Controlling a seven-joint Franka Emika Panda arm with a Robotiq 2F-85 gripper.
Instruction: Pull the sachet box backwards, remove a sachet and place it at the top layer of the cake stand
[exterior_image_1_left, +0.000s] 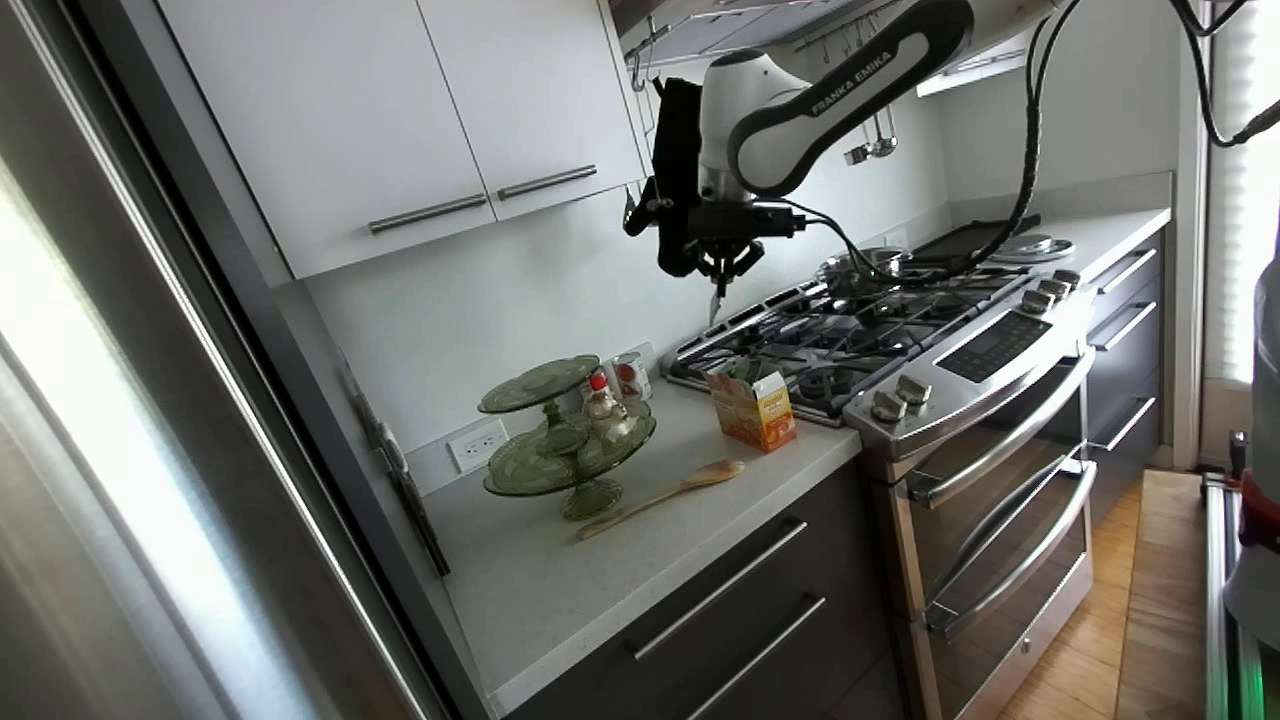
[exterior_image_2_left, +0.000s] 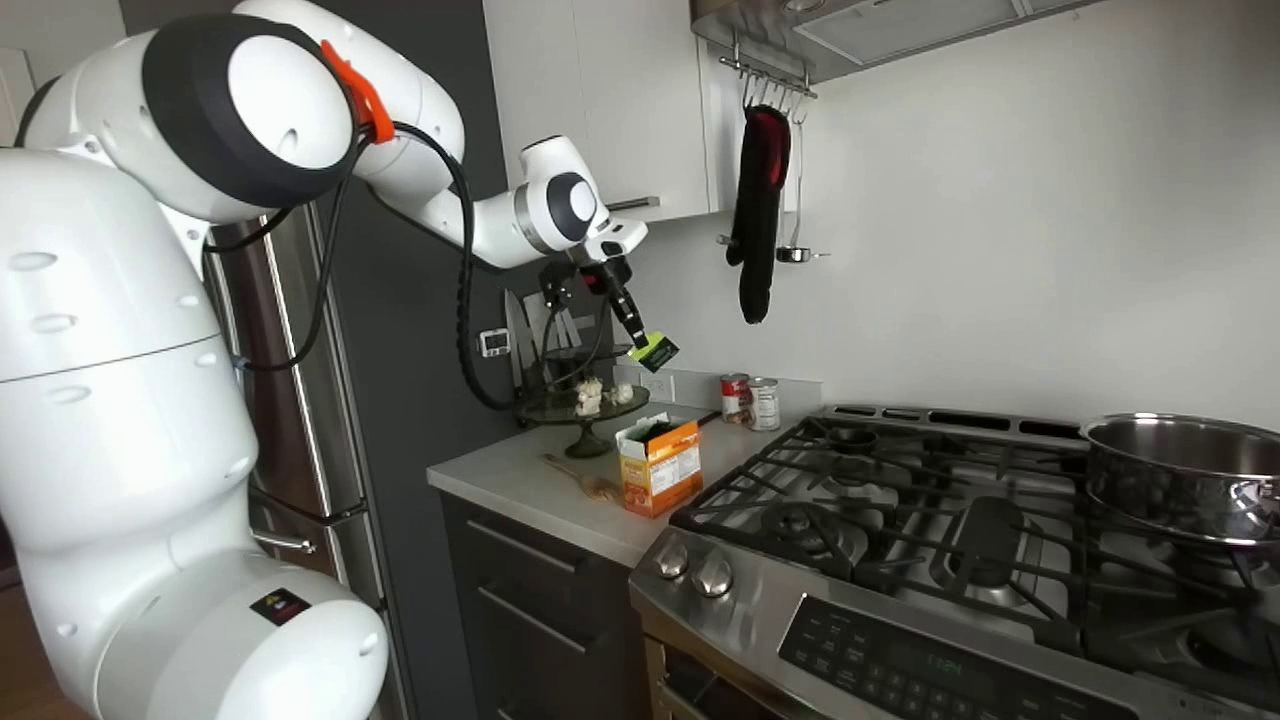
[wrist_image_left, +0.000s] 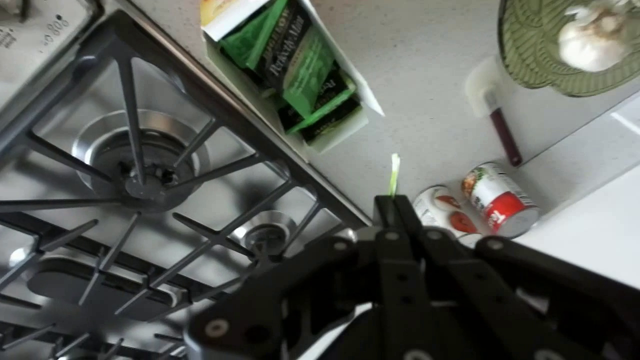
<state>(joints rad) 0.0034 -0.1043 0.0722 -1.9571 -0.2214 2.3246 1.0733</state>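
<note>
My gripper is shut on a thin green-and-black sachet; the sachet shows edge-on in the wrist view beyond the fingertips. The sachet hangs tilted in the air, apart from everything else. The orange sachet box stands open on the counter, below my gripper; it also shows in an exterior view. In the wrist view more green sachets are inside it. The olive two-tier cake stand has its upper plate lower than my gripper and to one side. Garlic bulbs sit on its lower plate.
A wooden spoon lies on the counter between stand and box. Two cans stand near the back wall. A small spatula lies near the stand. The gas stove with a pot adjoins the box. Cupboards hang above.
</note>
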